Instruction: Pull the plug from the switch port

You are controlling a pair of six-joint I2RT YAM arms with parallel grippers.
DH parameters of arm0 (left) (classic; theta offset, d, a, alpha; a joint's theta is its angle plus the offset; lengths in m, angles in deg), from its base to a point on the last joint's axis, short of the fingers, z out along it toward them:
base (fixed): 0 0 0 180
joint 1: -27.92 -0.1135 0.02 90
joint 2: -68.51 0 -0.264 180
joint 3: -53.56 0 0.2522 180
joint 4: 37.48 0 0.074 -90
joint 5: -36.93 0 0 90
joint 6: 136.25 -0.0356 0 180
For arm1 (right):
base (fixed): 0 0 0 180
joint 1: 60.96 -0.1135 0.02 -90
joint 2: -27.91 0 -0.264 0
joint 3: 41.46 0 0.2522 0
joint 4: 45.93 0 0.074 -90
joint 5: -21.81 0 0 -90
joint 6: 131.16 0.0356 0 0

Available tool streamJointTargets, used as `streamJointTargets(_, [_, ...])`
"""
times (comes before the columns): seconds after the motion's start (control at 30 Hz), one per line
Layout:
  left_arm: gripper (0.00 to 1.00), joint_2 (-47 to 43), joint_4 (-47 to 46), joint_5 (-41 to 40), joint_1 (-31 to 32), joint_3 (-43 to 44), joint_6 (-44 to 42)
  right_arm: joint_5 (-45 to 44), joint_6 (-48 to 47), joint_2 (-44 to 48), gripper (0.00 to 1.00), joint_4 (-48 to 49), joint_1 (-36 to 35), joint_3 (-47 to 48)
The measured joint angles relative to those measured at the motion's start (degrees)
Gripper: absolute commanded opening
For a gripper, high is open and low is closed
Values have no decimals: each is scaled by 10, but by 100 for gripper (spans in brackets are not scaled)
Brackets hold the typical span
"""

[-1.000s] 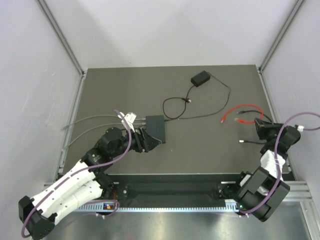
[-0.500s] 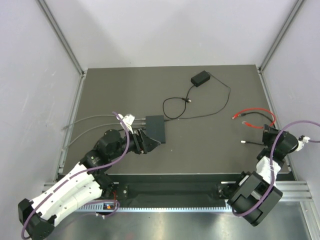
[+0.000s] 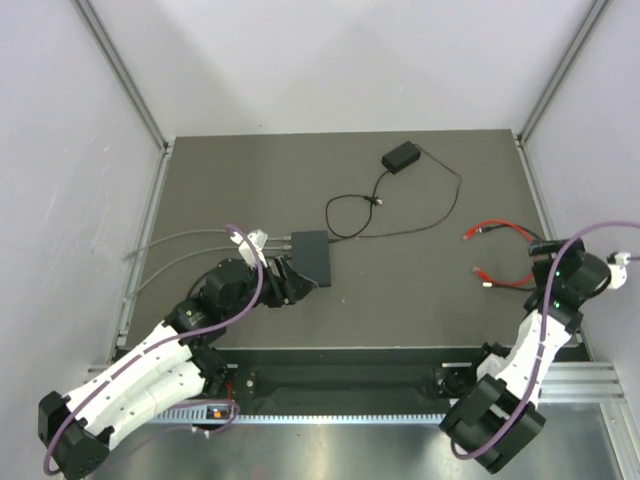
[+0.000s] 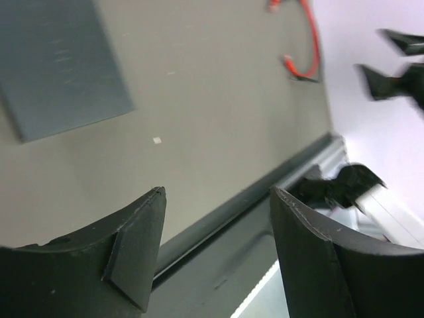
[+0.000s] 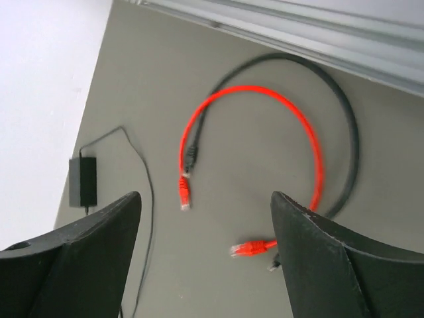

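The switch (image 3: 311, 256) is a flat black box lying mid-mat; its top shows at the upper left of the left wrist view (image 4: 59, 66). Two grey cables (image 3: 185, 240) run in from the left, and their plugs (image 3: 288, 243) sit in its left edge. My left gripper (image 3: 296, 282) (image 4: 217, 192) hovers open by the switch's near-left corner, holding nothing. A red cable (image 3: 505, 228) (image 5: 311, 142) lies loose at the right, and both red plugs (image 5: 183, 192) (image 5: 250, 248) rest on the mat. My right gripper (image 3: 545, 262) (image 5: 205, 195) stands open above them.
A small black power brick (image 3: 401, 157) (image 5: 83, 180) with a thin black cord (image 3: 350, 215) lies at the back. A black cable (image 5: 344, 139) curls round the red one. Grey walls and metal rails (image 3: 540, 215) bound the mat.
My right gripper has opened and let go of the red cable, whose plug now rests on the mat. The right wrist drew back to the right. The left arm barely moved.
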Motion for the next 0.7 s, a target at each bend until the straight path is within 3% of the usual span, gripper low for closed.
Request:
streamJointTargets(0.1, [69, 11, 24, -36, 0, 0, 17, -25, -39, -31, 79, -35, -50, 69])
streamJointTargets(0.17, [68, 12, 43, -67, 0, 0, 33, -42, -62, -68, 77, -45, -129, 114])
streamJointTargets(0.43, [60, 1, 51, -151, -5, -3, 99, -23, -129, -224, 68, -23, -529, 222])
streamJointTargets(0.7, [63, 15, -55, -168, -50, -81, 158, 49, -137, -413, 58, 46, -734, 277])
